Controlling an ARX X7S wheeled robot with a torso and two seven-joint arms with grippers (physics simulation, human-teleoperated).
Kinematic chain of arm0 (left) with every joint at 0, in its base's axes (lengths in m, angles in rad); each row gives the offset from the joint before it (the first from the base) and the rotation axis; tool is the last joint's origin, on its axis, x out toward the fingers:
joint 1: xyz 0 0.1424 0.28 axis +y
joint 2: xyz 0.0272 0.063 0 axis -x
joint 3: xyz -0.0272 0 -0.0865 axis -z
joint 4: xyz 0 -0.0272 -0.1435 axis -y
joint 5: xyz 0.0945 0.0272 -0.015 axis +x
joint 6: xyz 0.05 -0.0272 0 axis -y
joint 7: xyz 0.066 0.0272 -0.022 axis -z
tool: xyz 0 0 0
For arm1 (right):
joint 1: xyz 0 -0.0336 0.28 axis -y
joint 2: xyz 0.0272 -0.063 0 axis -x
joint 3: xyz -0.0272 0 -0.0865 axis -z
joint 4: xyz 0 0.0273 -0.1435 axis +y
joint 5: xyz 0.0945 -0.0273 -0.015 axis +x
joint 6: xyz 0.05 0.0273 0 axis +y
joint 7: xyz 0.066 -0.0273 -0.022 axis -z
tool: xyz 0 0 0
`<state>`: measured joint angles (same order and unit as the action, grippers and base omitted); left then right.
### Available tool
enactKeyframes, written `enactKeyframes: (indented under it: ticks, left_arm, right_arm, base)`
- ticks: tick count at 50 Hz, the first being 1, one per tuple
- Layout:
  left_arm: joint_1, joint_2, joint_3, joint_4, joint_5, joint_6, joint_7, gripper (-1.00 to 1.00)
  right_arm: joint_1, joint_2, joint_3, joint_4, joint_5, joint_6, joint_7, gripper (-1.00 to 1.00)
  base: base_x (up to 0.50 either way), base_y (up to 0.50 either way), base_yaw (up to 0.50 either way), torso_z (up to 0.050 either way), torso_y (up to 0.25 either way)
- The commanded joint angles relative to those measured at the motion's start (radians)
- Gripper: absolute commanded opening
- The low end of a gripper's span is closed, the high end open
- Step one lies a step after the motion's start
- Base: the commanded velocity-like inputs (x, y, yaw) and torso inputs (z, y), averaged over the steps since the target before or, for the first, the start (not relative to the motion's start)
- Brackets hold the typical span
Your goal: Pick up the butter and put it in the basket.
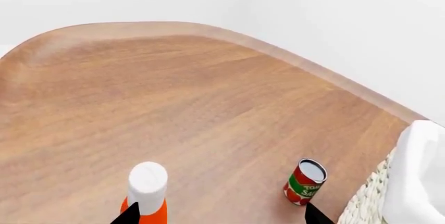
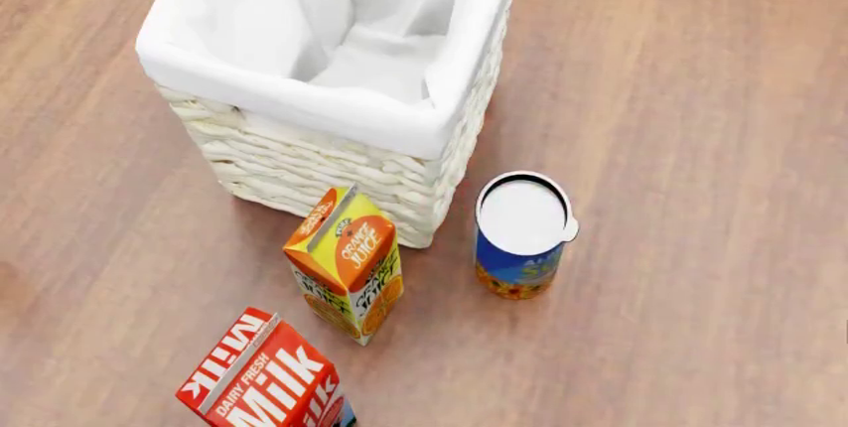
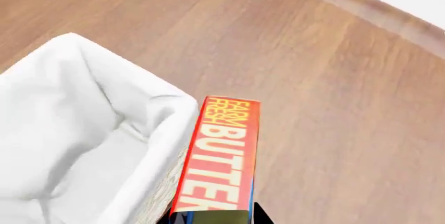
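Note:
In the right wrist view my right gripper [image 3: 212, 216] is shut on the butter [image 3: 221, 153], a slim red-and-orange box with white "BUTTER" lettering. The box sticks out from between the dark fingertips, right beside a corner of the basket [image 3: 104, 130] and outside its white-lined rim. The basket also shows in the head view [image 2: 332, 164], with nothing but the cloth liner in the part I see. My left gripper [image 1: 222, 216] is open and empty over the wooden table. Neither gripper nor the butter shows in the head view.
In the head view an orange juice carton [image 2: 345, 263], a red-and-white milk carton [image 2: 265, 377] and a blue can with a white lid [image 2: 521, 238] stand by the basket's near side. In the left wrist view an orange bottle with a white cap [image 1: 146, 187] and a tomato sauce can [image 1: 305, 181] stand near the fingertips, and the table's curved edge [image 1: 292, 57] runs behind.

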<state>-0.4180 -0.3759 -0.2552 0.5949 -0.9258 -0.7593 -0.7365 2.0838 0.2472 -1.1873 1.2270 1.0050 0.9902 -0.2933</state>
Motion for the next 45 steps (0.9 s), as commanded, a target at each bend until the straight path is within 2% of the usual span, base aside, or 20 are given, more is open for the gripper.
enactKeyframes:
  ticks: [1,14,24,30,45]
  left_arm:
    - [-0.004,-0.002,0.001,-0.006,-0.004,0.003,-0.004,1.00]
    - [-0.002,-0.005,0.001,-0.002,-0.013,0.002,-0.014,1.00]
    - [0.000,-0.010,-0.002,0.005,-0.025,-0.002,-0.023,1.00]
    - [0.003,-0.011,-0.002,0.013,-0.032,-0.004,-0.028,1.00]
    - [0.011,-0.018,-0.006,0.035,-0.056,-0.014,-0.049,1.00]
  right_arm:
    - [-0.011,-0.121,0.180,0.081,-0.336,-0.008,-0.282,-1.00]
    - [-0.056,-0.199,0.566,0.082,-0.775,-0.009,-0.440,-1.00]
    - [-0.087,-0.238,0.701,0.082,-0.926,-0.027,-0.519,-1.00]
    - [-0.097,-0.245,0.715,0.082,-0.946,-0.032,-0.543,-1.00]
    - [-0.095,-0.247,0.494,0.081,-0.742,-0.039,-0.629,-1.00]
  base:
    - [0.00,0.00,0.00,0.000,0.000]
    - [0.00,0.00,0.00,0.001,0.002]
    - [0.00,0.00,0.00,0.000,0.001]
    - [0.00,0.00,0.00,0.000,0.002]
    - [0.00,0.00,0.00,0.001,0.001]
